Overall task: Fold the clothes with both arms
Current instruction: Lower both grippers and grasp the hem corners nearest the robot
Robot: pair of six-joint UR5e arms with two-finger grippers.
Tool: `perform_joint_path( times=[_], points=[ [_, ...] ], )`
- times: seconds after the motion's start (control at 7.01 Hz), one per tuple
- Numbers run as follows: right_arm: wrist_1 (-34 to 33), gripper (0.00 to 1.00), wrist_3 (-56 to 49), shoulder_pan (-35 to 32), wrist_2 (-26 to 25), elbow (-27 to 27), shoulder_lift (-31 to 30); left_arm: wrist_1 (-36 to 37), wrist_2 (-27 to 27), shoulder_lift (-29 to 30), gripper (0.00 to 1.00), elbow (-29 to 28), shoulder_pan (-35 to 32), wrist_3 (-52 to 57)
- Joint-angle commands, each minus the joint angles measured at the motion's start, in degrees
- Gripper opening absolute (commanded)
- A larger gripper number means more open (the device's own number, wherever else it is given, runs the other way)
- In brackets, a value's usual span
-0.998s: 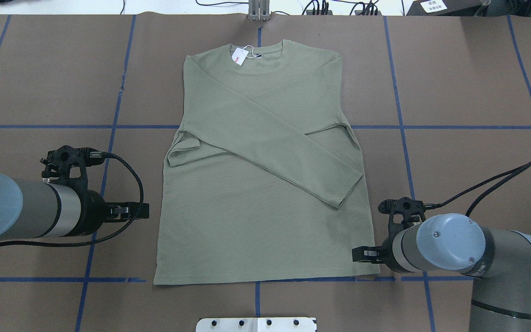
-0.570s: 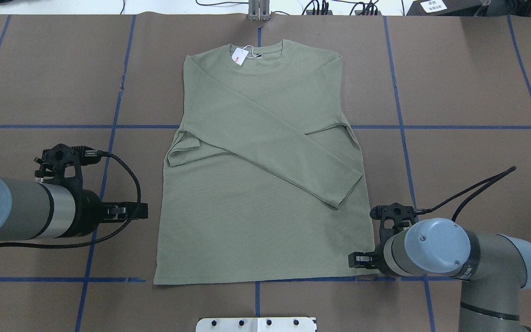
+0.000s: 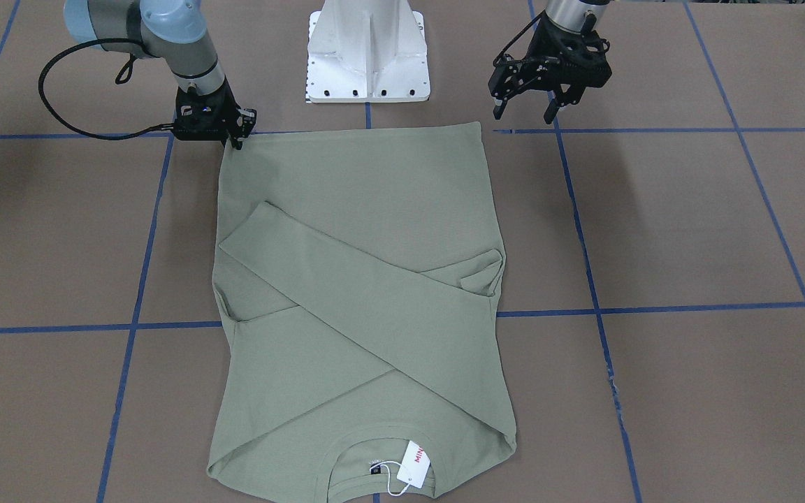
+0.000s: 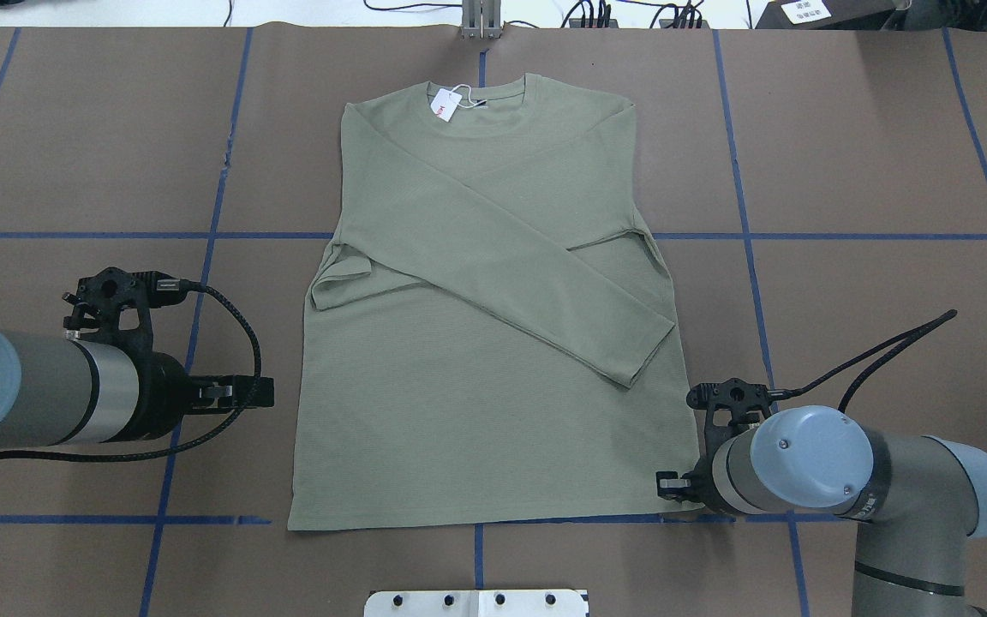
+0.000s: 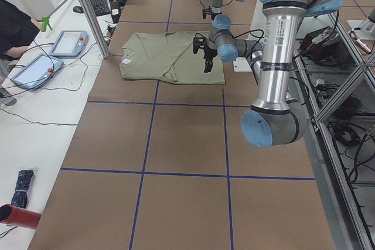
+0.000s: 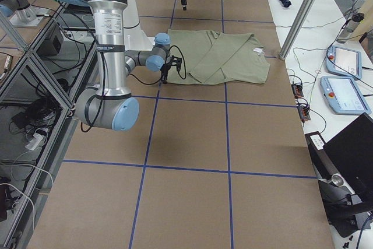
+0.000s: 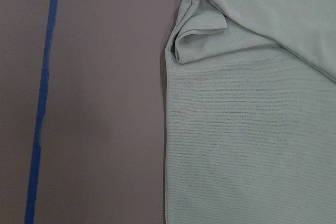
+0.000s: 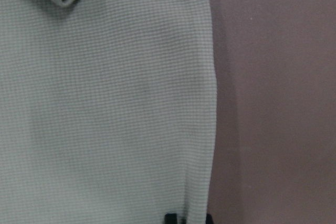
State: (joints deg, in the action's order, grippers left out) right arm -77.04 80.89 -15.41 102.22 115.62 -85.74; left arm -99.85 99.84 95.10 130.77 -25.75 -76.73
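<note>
The sage-green shirt [image 4: 476,343] lies flat on the brown table, both sleeves crossed over its chest and a white hang tag [image 4: 445,106] at the neck. It also shows in the front view [image 3: 360,279]. My right gripper [image 4: 663,485] is low at the shirt's hem corner on my right [image 3: 237,140]. The right wrist view shows its tips [image 8: 189,219] a small gap apart, astride the shirt's side edge [image 8: 105,103]. My left gripper [image 4: 266,392] is open and empty, raised beside the shirt's other side [image 3: 525,108]. The left wrist view shows the shirt's edge [image 7: 252,129] and the table beside it.
The white pedestal base [image 3: 367,52] stands just behind the hem. Blue tape lines [image 4: 211,236] cross the brown table cover. Tablets [image 5: 67,42] and a metal post [image 5: 88,10] stand beyond the shirt's neck end.
My right gripper has moved down and toward the near hem, ending at the shirt's corner. My left arm has barely moved. The shirt has not moved.
</note>
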Motion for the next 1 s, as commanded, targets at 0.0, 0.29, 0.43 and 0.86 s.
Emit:
perform_joint_path(
  times=[0.0, 0.29, 0.43, 0.86],
  points=[
    [0.04, 0.00, 0.06, -0.14, 0.00, 0.39, -0.04, 0.00, -0.09, 0.09, 1.00, -0.25, 0.00, 0.00],
    [0.04, 0.00, 0.14, -0.23, -0.26, 1.62, -0.04, 0.00, -0.44, 0.52, 1.00, -2.43, 0.70, -0.61],
    [0.04, 0.00, 0.23, -0.32, -0.26, 3.19, -0.30, -0.09, -0.01, 0.79, 1.00, -4.19, 1.49, -3.92],
    [-0.04, 0.00, 0.14, -0.58, -0.26, 5.93, -0.31, 0.00, -1.05, 3.50, 1.00, -8.58, 14.04, -16.16]
  ],
)
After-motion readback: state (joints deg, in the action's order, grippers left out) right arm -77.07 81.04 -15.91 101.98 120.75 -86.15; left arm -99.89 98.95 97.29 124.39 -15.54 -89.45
